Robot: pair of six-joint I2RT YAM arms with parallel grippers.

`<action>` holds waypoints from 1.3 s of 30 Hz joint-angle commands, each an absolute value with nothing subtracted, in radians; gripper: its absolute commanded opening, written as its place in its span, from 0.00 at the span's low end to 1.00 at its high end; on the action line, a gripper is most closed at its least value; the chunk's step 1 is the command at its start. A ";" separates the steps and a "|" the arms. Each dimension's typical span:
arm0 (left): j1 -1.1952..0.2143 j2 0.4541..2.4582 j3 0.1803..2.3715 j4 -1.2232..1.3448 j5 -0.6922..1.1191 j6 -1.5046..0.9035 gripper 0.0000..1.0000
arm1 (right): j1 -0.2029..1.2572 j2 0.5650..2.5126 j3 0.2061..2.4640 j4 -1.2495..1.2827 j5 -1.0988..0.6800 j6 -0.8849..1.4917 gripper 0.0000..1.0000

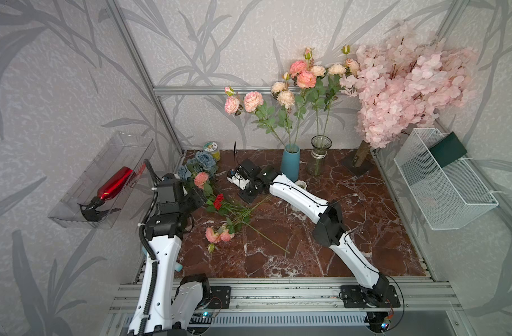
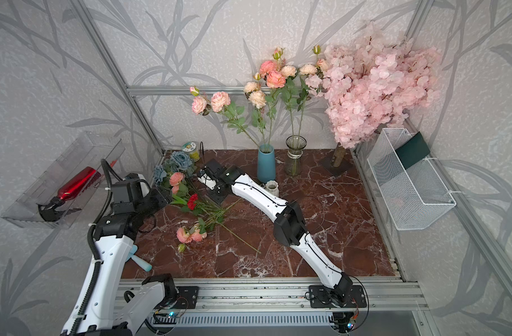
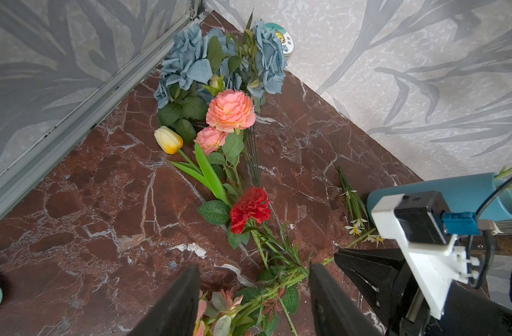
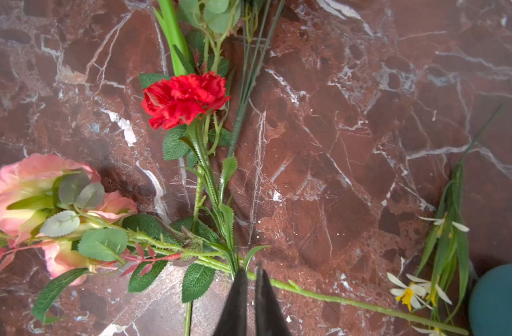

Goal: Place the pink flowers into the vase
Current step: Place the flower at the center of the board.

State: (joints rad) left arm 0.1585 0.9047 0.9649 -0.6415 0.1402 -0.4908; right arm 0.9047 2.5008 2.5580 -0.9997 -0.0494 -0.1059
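One stem of pink flowers lies on the marble table with its blooms toward the front. Its green stem runs under my right gripper, which points down at it with the jaws nearly together and nothing between them. My left gripper is open above the same stem's leaves. A second pink bloom lies by the blue-grey flowers. More pink flowers stand in the blue vase and in the glass vase.
Blue-grey flowers, a red carnation, a yellow tulip and a daisy sprig lie around the stems. A small white vase sits by my right arm. The pink blossom tree and a wire basket stand right.
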 commanded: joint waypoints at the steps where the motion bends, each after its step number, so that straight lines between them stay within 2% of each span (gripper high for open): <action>1: 0.166 0.889 0.959 -0.637 0.127 -0.492 0.61 | 0.904 2.501 2.579 -1.054 -0.062 -0.152 0.18; 6: 0.168 0.896 0.960 -0.633 0.133 -0.495 0.61 | 0.909 2.478 2.526 -1.072 -0.221 -0.141 0.21; 12: 0.170 0.896 0.959 -0.632 0.136 -0.497 0.61 | 0.913 2.495 2.525 -1.095 -0.139 -0.130 0.27; 16: 0.170 0.894 0.957 -0.631 0.138 -0.497 0.61 | 0.913 2.528 2.559 -1.089 -0.146 -0.138 0.30; 26: 0.171 0.896 0.959 -0.632 0.137 -0.497 0.61 | 0.912 2.659 2.725 -1.105 -0.176 -0.149 0.32; 34: 0.171 0.897 0.959 -0.632 0.138 -0.496 0.61 | 0.913 2.659 2.685 -1.065 -0.133 -0.162 0.32; 39: 0.174 0.895 0.959 -0.632 0.137 -0.497 0.61 | 0.930 2.525 2.519 -1.023 -0.091 -0.214 0.30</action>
